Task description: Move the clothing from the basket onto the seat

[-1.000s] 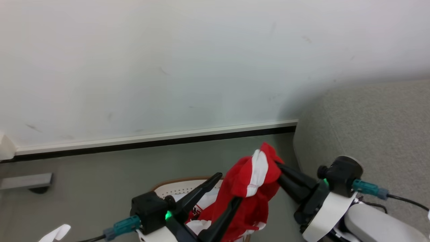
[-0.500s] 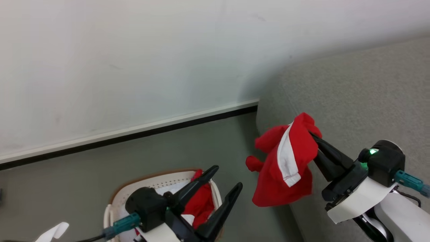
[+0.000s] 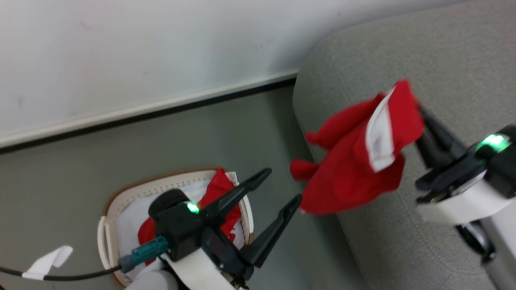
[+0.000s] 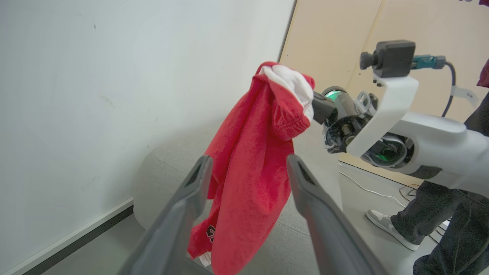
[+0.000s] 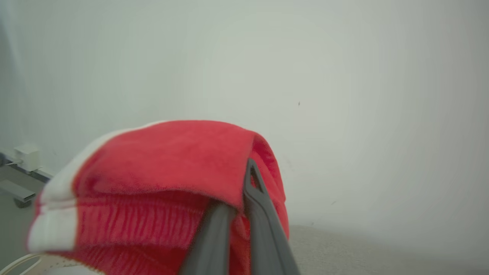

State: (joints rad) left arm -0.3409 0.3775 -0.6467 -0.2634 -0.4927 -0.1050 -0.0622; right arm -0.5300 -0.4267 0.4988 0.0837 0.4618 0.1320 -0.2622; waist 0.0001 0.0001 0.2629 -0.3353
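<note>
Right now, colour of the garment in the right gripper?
The garment is red with white trim; head view.

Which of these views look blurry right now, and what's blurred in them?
Head view: the right gripper and the red garment it holds are motion-smeared, while the basket is crisp. Right wrist view: the garment, close to the lens, looks soft. Left wrist view: sharp, fabric texture clear.

Soft cloth beside hard plastic
The red garment (image 3: pixel 350 181) looks fleecy and matt; the seat (image 3: pixel 443 52) is coarse woven grey fabric; the basket (image 3: pixel 141 192) is smooth perforated plastic.
</note>
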